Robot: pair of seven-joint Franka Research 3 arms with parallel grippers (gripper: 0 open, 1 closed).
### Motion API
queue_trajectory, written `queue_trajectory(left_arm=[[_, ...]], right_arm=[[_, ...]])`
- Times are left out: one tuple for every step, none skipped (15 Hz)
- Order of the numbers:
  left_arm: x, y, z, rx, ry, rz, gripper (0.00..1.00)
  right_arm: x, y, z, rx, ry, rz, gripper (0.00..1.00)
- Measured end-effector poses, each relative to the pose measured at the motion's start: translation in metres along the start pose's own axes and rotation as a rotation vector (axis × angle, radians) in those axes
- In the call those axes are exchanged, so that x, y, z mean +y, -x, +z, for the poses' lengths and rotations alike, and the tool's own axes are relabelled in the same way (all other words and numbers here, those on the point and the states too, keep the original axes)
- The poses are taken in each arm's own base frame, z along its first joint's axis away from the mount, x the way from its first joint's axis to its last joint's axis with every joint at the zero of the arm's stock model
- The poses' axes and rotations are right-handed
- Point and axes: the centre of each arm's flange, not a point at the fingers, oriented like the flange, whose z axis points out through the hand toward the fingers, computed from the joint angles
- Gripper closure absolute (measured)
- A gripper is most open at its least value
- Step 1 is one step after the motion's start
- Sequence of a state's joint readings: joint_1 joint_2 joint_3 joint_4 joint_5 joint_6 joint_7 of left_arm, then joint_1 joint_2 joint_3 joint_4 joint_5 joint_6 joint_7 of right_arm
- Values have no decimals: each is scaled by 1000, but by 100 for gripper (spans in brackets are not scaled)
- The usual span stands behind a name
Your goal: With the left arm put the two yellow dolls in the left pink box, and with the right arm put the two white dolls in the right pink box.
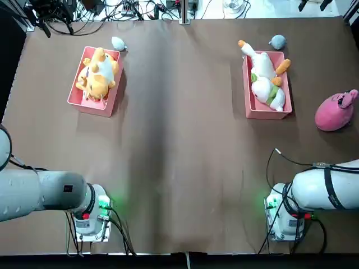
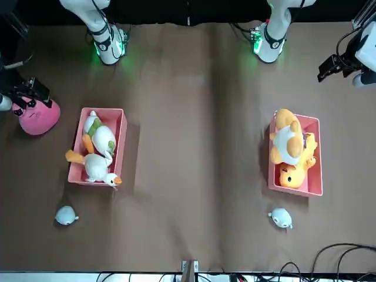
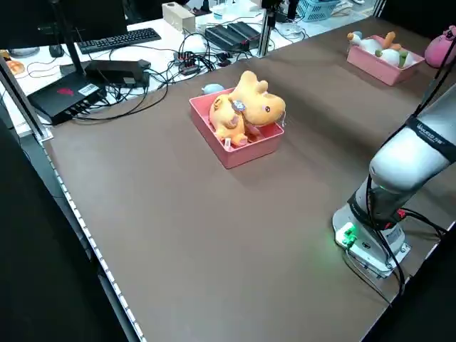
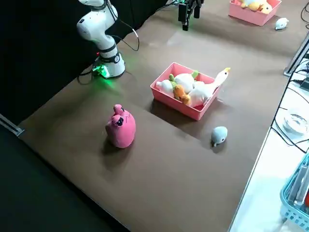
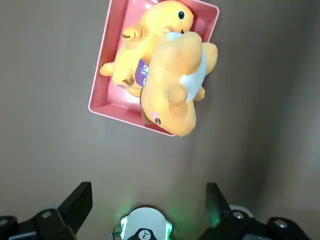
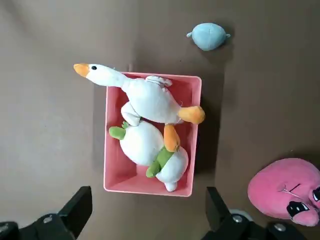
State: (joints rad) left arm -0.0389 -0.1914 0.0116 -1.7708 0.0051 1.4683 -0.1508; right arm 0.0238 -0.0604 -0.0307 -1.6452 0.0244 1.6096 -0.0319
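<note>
Two yellow dolls (image 1: pixel 98 73) lie piled in the left pink box (image 1: pixel 76 101), the upper one bulging over its rim (image 5: pixel 175 75). In the right pink box (image 1: pixel 247 95) lie a white goose doll (image 1: pixel 259 61), its neck hanging over the far rim, and a white doll with green leaves (image 1: pixel 268 92). My left gripper (image 5: pixel 148 189) is open and empty, held high above the table, close to the near side of its box. My right gripper (image 6: pixel 148 191) is open and empty too, high above the table, close to the near side of its box.
A big pink plush (image 1: pixel 335 111) sits right of the right box. One small blue-grey plush (image 1: pixel 277 41) lies behind that box, another (image 1: pixel 118 43) behind the left box. Cables (image 1: pixel 112 11) run along the far table edge. Both arm bases (image 1: pixel 92 216) stand at the near edge.
</note>
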Motion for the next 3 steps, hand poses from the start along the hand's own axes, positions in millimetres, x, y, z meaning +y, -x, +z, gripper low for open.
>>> queue_trajectory(left_arm=[[0,0,0,0,1,-1,0],[0,0,0,-1,7,-1,0],[0,0,0,-2,13,-1,0]], right_arm=[[0,0,0,0,0,0,0],[0,0,0,0,0,0,0],[0,0,0,0,0,0,0]])
